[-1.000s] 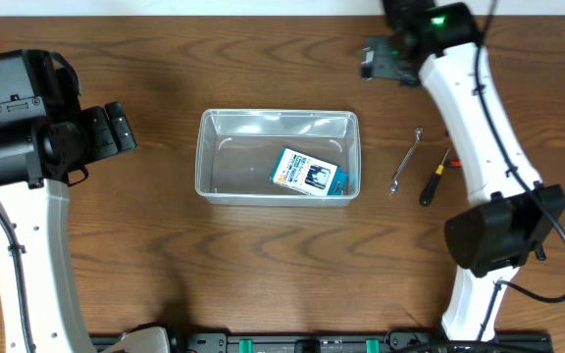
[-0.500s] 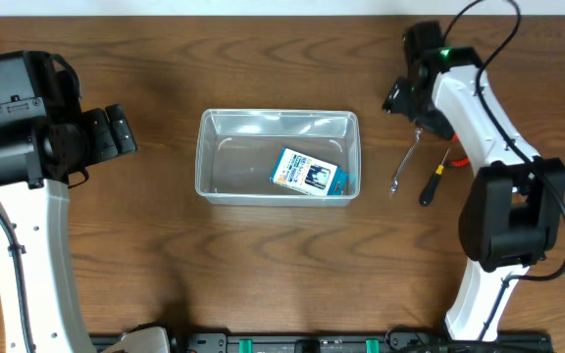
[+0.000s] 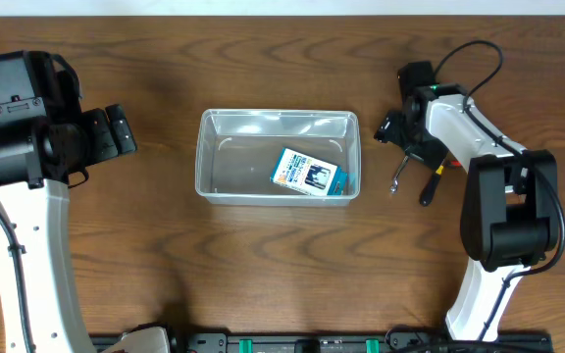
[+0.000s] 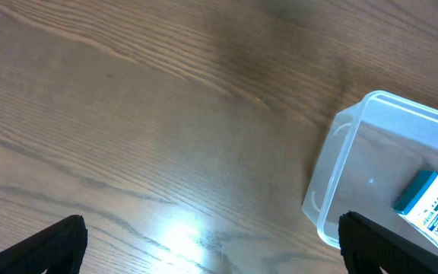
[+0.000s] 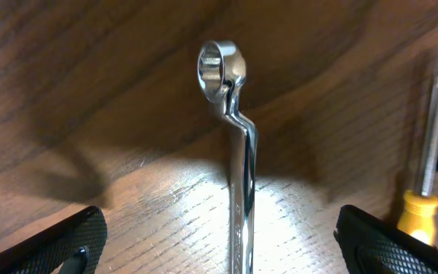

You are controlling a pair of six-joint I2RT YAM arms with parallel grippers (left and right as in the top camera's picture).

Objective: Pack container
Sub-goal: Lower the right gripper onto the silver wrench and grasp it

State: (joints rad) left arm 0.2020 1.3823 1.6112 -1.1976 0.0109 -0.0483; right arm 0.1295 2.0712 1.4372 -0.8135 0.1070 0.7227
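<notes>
The clear plastic container (image 3: 279, 117) sits mid-table with a blue-and-white box (image 3: 308, 174) lying in its right half. A silver wrench (image 3: 397, 180) and a screwdriver (image 3: 428, 187) with a yellow-and-black handle lie on the table to its right. My right gripper (image 3: 406, 139) hangs open just above the wrench's ring end. In the right wrist view the wrench (image 5: 238, 152) runs between the open fingers (image 5: 230, 251), with the screwdriver (image 5: 426, 190) to the right. My left gripper (image 3: 116, 132) is open and empty, left of the container (image 4: 333, 183).
Brown wooden table all round. The blue-and-white box (image 4: 432, 202) shows at the right edge of the left wrist view. The right arm's cable loops over the table's back right.
My right arm has swung from the table's far edge toward the front and come down over the wrench's ring end. The left arm, container and box have not moved.
</notes>
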